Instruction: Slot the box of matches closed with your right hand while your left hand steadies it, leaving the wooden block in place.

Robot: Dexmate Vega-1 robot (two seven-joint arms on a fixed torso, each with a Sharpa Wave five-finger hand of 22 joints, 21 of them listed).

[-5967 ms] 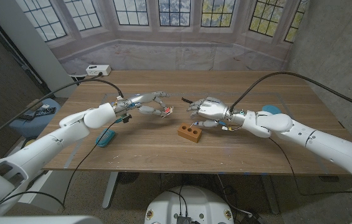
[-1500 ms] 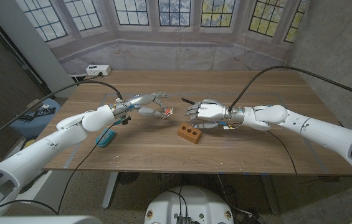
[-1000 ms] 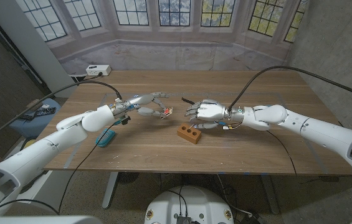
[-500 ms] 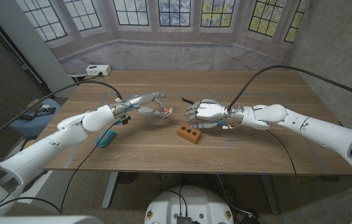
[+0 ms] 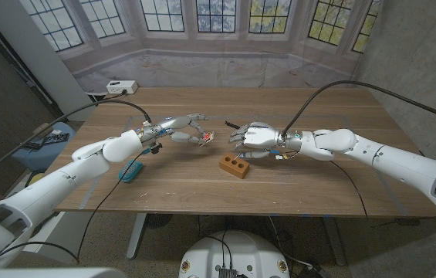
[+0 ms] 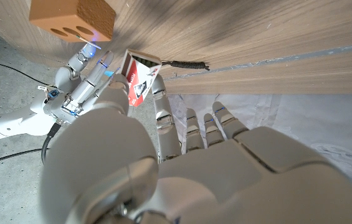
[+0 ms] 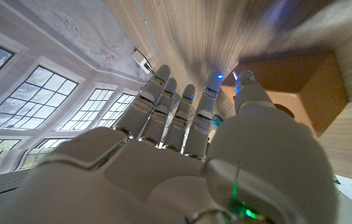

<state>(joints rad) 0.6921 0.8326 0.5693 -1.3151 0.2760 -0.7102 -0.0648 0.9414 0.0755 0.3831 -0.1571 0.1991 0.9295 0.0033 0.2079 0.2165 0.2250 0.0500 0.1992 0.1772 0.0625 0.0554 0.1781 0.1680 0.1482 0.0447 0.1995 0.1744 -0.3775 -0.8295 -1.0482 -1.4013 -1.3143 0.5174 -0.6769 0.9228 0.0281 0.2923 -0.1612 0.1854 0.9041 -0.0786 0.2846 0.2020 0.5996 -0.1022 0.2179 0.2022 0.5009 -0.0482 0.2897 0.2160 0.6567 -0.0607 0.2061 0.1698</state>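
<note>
We begin with the wooden surface (image 5: 295, 185), over which both arms reach in from the near corners toward its middle. The left hand (image 5: 189, 129) is raised above the surface and pinches the box of matches (image 5: 208, 138) between its fingertips; in the left wrist view the box of matches (image 6: 137, 78) stands at the tips of the fingers (image 6: 164, 118), its red-and-white face toward the camera and its tray pushed a little way out of the sleeve. The right hand (image 5: 252, 139) hangs just beside the box of matches, on the side opposite the left hand, with its fingers close together and holding nothing. In the right wrist view the right hand (image 7: 182, 155) has its fingers extended side by side. The wooden block (image 5: 234, 165) lies on the surface near the right hand, on the robot's side of it, with round holes in its upper face. A teal object (image 5: 131, 171) lies on the surface near the left forearm.
</note>
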